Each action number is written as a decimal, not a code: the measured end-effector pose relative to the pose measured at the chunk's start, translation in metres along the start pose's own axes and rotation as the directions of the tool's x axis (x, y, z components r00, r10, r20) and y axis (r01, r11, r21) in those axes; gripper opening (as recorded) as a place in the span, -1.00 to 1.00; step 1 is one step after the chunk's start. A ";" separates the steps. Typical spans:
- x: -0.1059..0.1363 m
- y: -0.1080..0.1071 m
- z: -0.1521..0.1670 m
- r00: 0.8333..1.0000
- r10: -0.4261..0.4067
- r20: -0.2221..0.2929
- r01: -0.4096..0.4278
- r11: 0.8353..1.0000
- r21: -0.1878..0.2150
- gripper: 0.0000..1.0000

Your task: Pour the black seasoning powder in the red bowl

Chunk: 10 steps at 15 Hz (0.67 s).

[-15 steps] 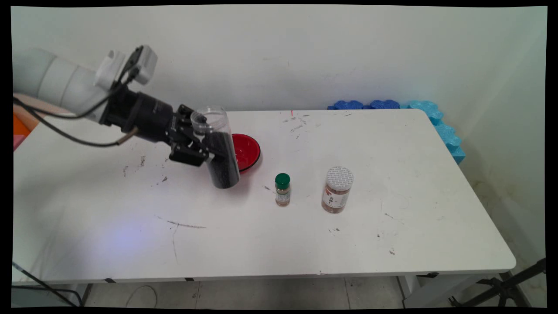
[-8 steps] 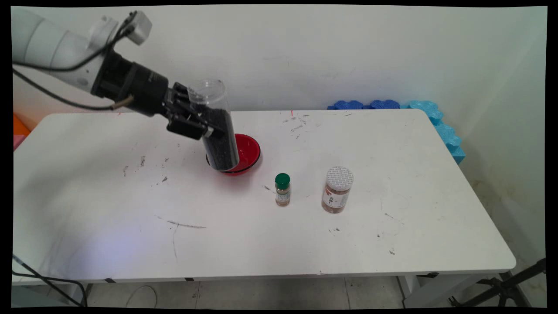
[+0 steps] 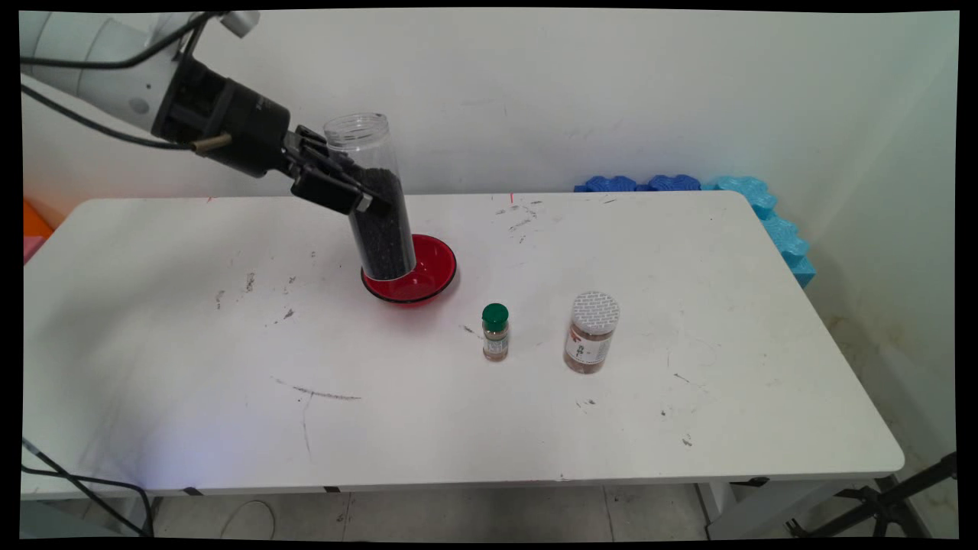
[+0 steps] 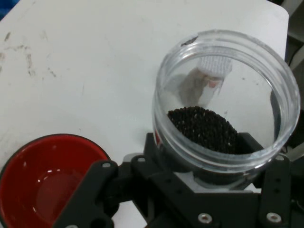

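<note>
White table [image 3: 688, 252], one bowl [image 3: 428, 283], three jars [image 3: 378, 206]

Setting: robotics lab or test room. Evidence: bare white wall [image 3: 535, 92]; scuffed white table [image 3: 688, 397]; white robot arm [image 3: 99, 57] with trailing black cables [image 3: 69, 114]; blue foam pieces [image 3: 764, 206] at far edge.
</note>
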 end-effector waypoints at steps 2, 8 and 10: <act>0.003 -0.002 0.000 0.999 -0.051 0.004 0.051 0.999 0.001 -1.00; 0.010 -0.013 0.012 0.976 -0.216 -0.001 0.216 0.976 -0.003 -1.00; 0.009 -0.019 0.017 0.965 -0.262 0.003 0.262 0.965 -0.001 -1.00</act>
